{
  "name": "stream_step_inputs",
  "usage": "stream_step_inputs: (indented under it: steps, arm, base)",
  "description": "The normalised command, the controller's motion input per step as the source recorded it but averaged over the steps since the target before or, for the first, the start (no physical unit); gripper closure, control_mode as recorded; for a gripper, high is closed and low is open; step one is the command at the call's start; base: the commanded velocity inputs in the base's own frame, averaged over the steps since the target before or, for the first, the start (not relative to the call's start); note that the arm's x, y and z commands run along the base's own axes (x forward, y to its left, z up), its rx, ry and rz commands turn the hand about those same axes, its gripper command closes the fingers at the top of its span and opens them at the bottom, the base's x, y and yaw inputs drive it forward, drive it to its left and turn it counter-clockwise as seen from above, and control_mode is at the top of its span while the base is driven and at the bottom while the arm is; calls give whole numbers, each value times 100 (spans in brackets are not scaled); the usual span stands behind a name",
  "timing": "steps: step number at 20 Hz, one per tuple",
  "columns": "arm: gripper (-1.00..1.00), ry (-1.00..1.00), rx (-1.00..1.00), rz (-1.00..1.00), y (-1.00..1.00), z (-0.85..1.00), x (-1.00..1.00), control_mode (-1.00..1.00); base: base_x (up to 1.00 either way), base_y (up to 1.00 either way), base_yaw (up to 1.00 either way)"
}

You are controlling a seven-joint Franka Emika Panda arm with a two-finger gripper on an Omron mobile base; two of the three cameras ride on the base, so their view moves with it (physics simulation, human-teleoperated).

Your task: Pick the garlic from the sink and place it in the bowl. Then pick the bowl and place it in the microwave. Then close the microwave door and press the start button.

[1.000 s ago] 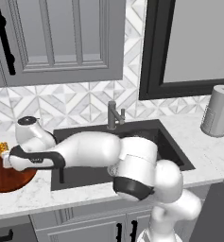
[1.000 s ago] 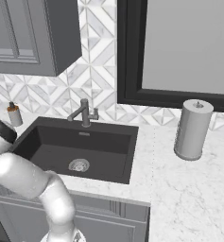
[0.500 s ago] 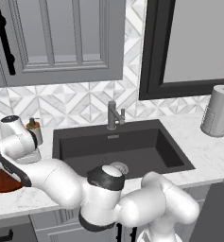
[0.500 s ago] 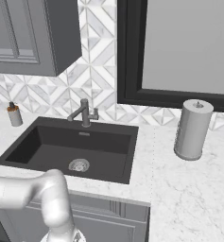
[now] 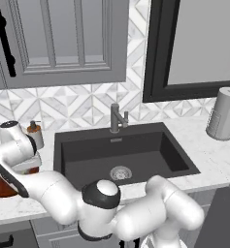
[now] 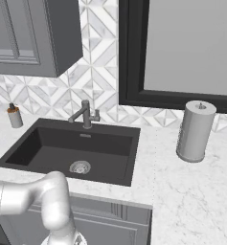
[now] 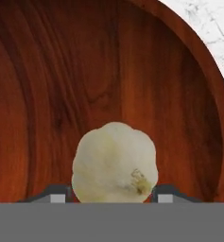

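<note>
Overall light: you had even, bright, diffuse rendered lighting in all three views, with no clear single source.
Shadows: they were soft; the sink basin read darkest, and shade sat under the upper cabinet.
Glare: you got a mild sheen on the white arm and on the paper towel roll; nothing was blown out.
Bowl surface: the bowl showed glossy wood grain, darker toward its rim in the hand view.
Sharpness: the base views were slightly soft and low in detail; the garlic looked a little blurred up close.
Distortion: you saw no obvious bending at the edges.
</note>
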Motion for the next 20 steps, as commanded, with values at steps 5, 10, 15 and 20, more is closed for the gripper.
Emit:
stream_step_inputs:
  steps: [5,10,15,20]
  arm:
    - [-100,-17,10,0,-28,-1,-24,-100]
    - [-100,-17,9,0,-24,12,-42,-100]
    - [-100,-11,7,2,-29,31,-39,-100]
    - [-100,0,16,0,-72,60,-9,-100]
  base:
    - [0,0,0]
    - [0,0,0]
    - [0,0,0]
    - [0,0,0]
